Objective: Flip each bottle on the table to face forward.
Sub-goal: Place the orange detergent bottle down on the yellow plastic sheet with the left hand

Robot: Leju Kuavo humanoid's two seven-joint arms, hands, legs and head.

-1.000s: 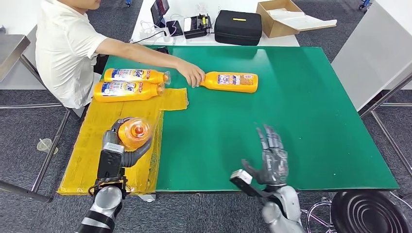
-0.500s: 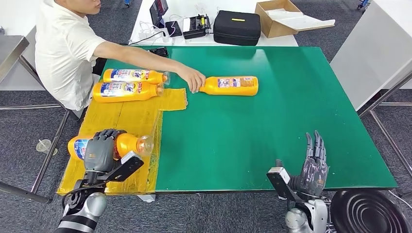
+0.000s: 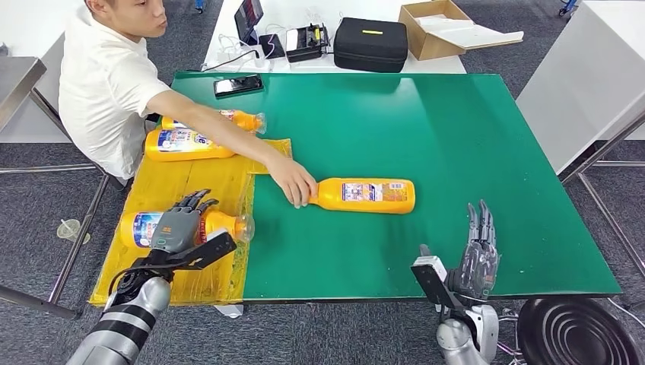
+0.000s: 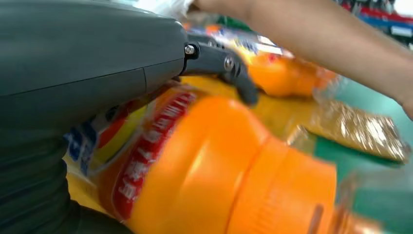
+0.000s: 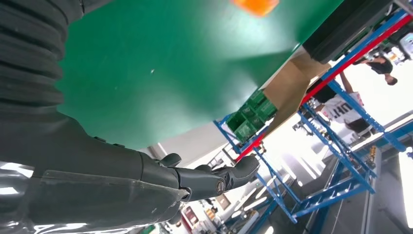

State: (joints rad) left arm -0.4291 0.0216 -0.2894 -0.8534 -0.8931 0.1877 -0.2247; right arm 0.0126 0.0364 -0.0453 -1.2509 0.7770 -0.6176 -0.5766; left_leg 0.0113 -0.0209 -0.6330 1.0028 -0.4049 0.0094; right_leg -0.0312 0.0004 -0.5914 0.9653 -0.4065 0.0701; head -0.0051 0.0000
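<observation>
While your left hand (image 3: 179, 228) lies over an orange bottle (image 3: 220, 225) on the yellow mat (image 3: 190, 186), its fingers are lifted and spread above the label rather than wrapped around it, so you have no grip on that bottle. The bottle lies on its side near the mat's front edge, its clear cap pointing toward the green table top (image 3: 456, 144). From your left wrist camera you see the same bottle (image 4: 209, 170) just under the hand's grey cover (image 4: 87, 53), with a dark fingertip (image 4: 243, 87) reaching past it, blurred.

Your right hand (image 3: 478, 255) stands at the table's front edge with its fingers straight, apart and pointing away from you, holding nothing. Your right wrist camera shows those fingers (image 5: 214, 178) extended beside the green surface.

A person's hand (image 3: 295, 182) rests on the neck end of a second bottle (image 3: 366, 195), which lies on its side on the green surface, well apart from your right hand. Two more bottles (image 3: 182, 143) lie side by side at the mat's far end, partly behind the person's arm. A phone (image 3: 238, 84) lies at the far left of the table, and a black case (image 3: 371, 43) and a cardboard box (image 3: 441, 26) sit beyond it.
</observation>
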